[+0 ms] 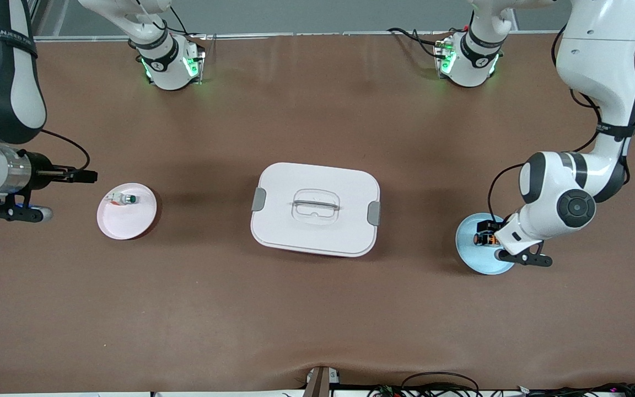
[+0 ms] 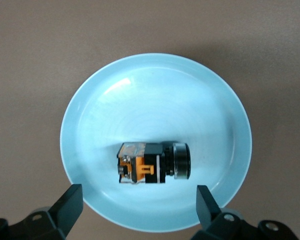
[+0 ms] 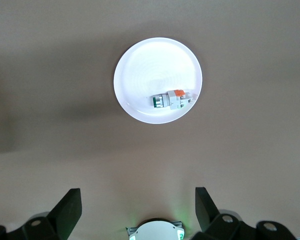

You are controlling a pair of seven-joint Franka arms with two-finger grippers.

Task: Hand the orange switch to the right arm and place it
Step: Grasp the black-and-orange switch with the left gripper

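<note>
Lying on its side in the blue plate (image 2: 155, 142) at the left arm's end: orange switch (image 2: 154, 163). Left gripper (image 2: 140, 206) over it, jaws wide, gripping nothing. Right gripper (image 3: 138, 207) moving slowly, open, near the pink plate (image 1: 127, 211) (green-capped switch (image 3: 172, 100) inside). White lidded box (image 1: 315, 208) between. "WANJEED" readable on the right arm (image 1: 1, 99) strap.
</note>
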